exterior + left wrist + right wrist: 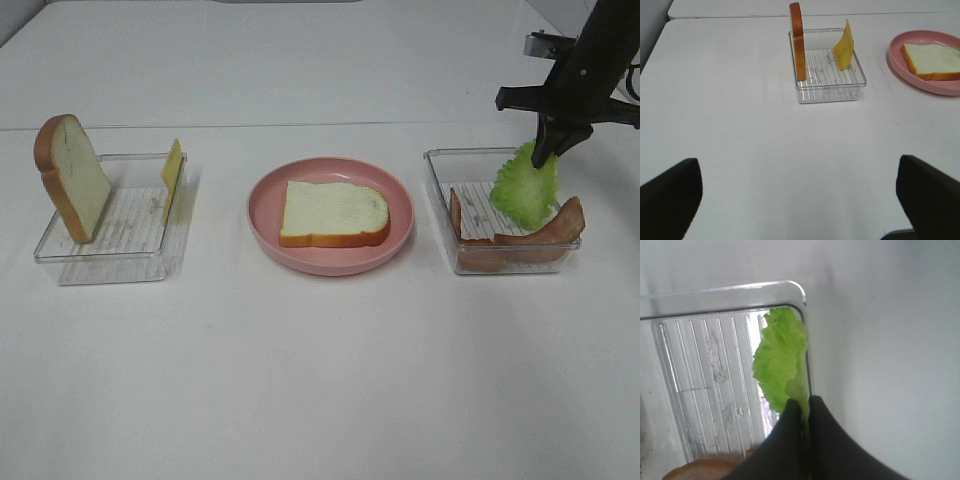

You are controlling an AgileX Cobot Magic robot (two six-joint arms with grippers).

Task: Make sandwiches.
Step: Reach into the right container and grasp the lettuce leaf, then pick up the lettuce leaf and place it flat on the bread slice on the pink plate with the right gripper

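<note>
While the right gripper (547, 152) is pinching the lettuce (525, 185) at the wall of the right tray (440, 165), 1 bread slice (333, 213) is lying on the plate (330, 262). From the left wrist, the left gripper (797, 167) is hanging spread wide, apart from the cheese (844, 45). From the right wrist, its fingers (790, 440) are squeezing the lettuce.

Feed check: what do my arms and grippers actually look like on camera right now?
Both are plain black. The right gripper has two slim fingers tapering to narrow tips, on a black arm with a grey part near the wrist. The left gripper shows only two broad, rounded fingers. No markings visible; cables hard to make out.
</note>
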